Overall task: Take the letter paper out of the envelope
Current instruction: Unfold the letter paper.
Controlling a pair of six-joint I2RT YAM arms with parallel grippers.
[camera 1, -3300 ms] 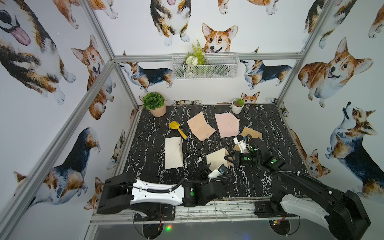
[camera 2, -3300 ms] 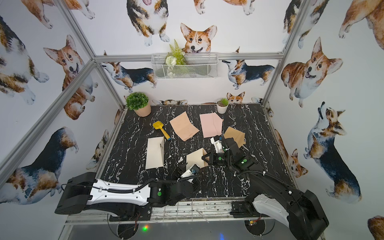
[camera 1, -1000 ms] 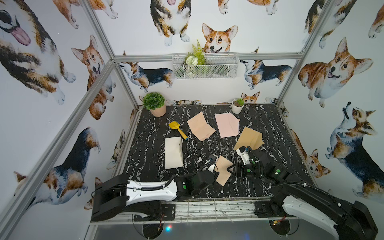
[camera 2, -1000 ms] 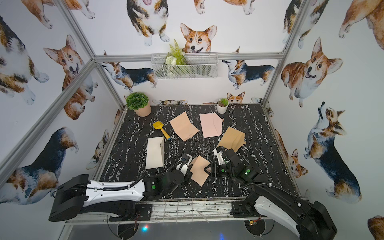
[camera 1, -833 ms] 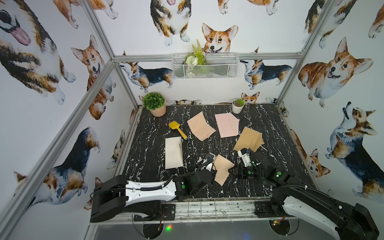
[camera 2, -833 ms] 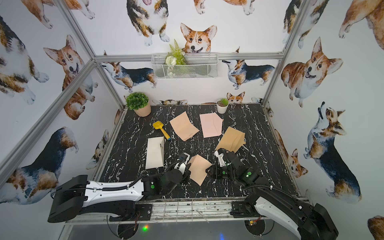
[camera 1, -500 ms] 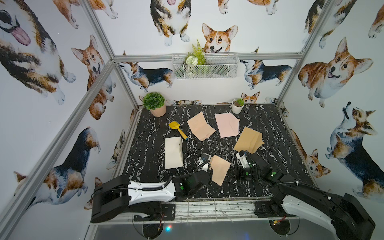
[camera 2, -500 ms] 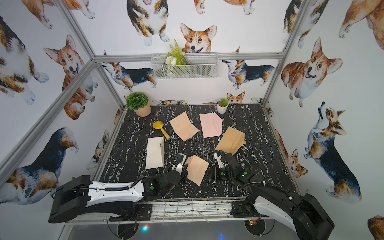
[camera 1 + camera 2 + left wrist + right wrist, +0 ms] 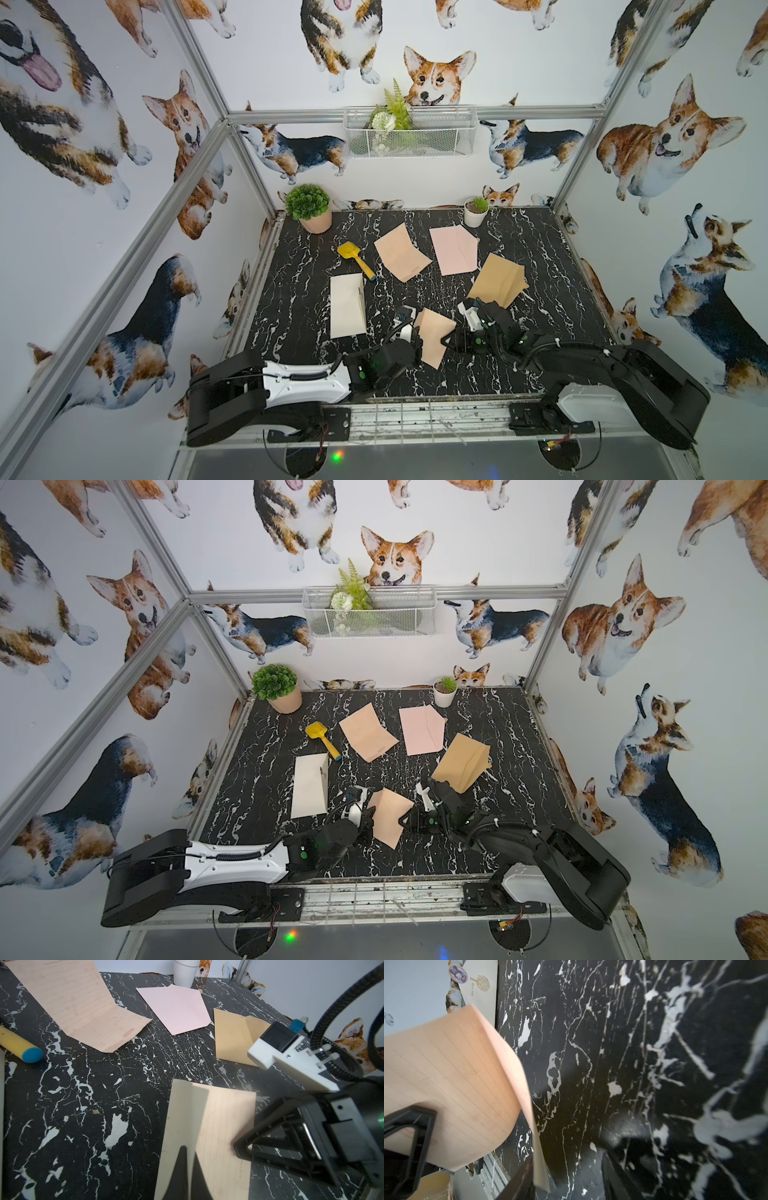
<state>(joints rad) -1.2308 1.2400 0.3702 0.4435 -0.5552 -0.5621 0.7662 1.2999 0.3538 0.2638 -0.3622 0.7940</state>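
Observation:
In both top views the peach lined letter paper [image 9: 434, 340] [image 9: 388, 812] is held up off the front middle of the table, free of the envelope. My left gripper [image 9: 415, 332] [image 9: 188, 1151] is shut on its folded edge. The brown envelope [image 9: 496, 280] [image 9: 232, 1036] lies flat behind and to the right, its flap open, touching neither gripper. My right gripper [image 9: 446, 338] [image 9: 569, 1180] is open at the paper's right edge. In the right wrist view, a corner of the sheet [image 9: 539, 1167] hangs between the jaws beside one finger.
Further back on the black marble table [image 9: 540, 257] lie a pink envelope [image 9: 453, 251], another peach lined sheet [image 9: 401, 257] and a yellow toy shovel [image 9: 355, 259]. A white envelope [image 9: 347, 305] lies at the left. Two potted plants [image 9: 309, 208] [image 9: 476, 210] stand at the back edge.
The brown envelope still lies where it did earlier. My left gripper has drifted slightly left with the paper. My right gripper has come down to the paper's edge.

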